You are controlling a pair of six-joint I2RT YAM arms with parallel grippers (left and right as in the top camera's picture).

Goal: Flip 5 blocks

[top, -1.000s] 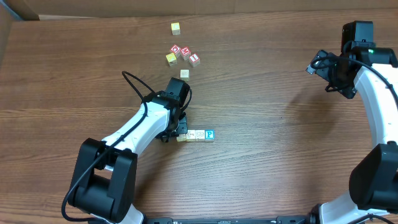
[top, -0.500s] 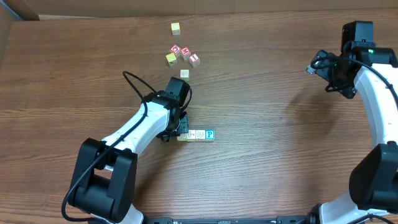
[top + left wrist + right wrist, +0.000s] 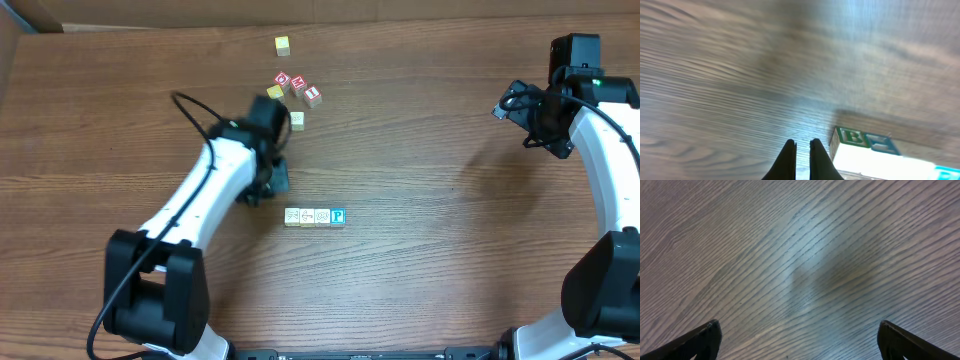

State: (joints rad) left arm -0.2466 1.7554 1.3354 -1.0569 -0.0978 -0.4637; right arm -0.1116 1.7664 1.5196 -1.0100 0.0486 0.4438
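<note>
A short row of several blocks (image 3: 307,216) lies mid-table, cream faces up, ending on the right in the blue "P" block (image 3: 338,216). One more cream block (image 3: 297,119) sits alone farther back. My left gripper (image 3: 279,183) hangs shut and empty, up and left of the row and clear of it. In the left wrist view its fingertips (image 3: 790,156) nearly meet over bare wood. The row's end block (image 3: 852,138) shows a green "B" side just to their right. My right gripper (image 3: 512,103) stays far right, and its fingers (image 3: 702,339) stand wide open over bare table.
Red-and-white cubes (image 3: 299,84) and a yellow cube (image 3: 275,93) cluster at the back, just above my left wrist. Another yellow cube (image 3: 283,45) lies farther back. A cardboard edge (image 3: 30,15) borders the far left corner.
My left arm has pulled up and to the left, away from the row's left end, uncovering the leftmost block. The right arm has not moved.
</note>
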